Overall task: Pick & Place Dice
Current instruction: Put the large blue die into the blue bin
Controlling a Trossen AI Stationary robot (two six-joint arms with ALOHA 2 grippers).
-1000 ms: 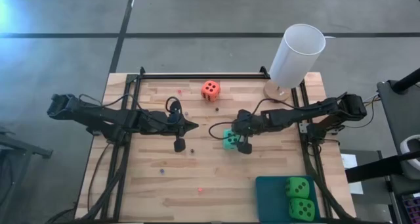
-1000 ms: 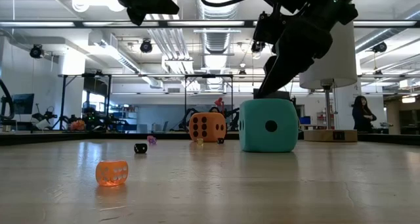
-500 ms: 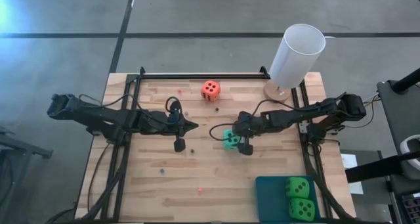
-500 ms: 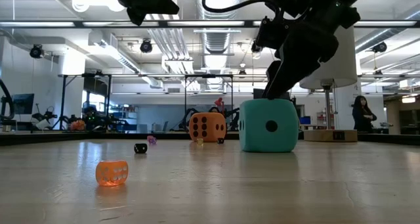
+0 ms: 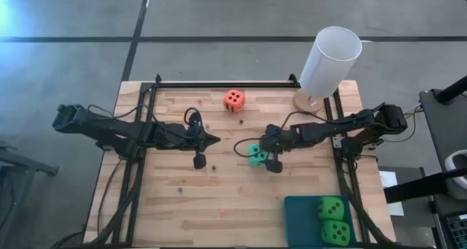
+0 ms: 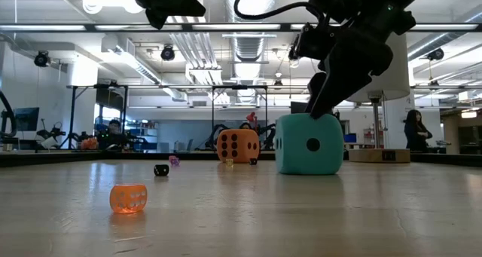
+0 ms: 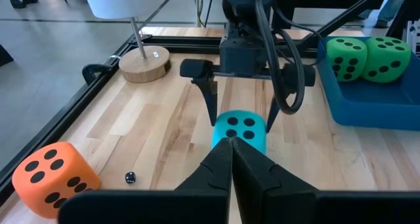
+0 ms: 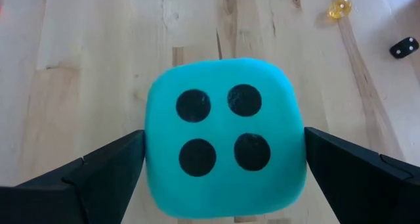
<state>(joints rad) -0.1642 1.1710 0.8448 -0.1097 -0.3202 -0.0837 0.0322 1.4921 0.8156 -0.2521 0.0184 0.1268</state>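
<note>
Right end effector point(image 5: 264, 158) spread around one turquoise die point(image 5: 256, 155) — two green dice point(image 5: 332, 220), one orange-red die point(image 5: 233, 100).

Turquoise die point(image 5: 255, 155) half hidden under right gripper point(image 5: 268, 155) in high view. Left gripper point(image 7: 231, 159) tips cover the die's lower face in left wrist view. Orange-red die point(image 7: 55, 178) cut off at 7 o'clock. Tiny scattered dice point(image 6: 161, 169) pips unreadable.

You can see two thin black arms. Each right hand point(image 5: 267, 156) finger is a flat black point. Black cables point(image 7: 289, 73) loop over it.
</note>
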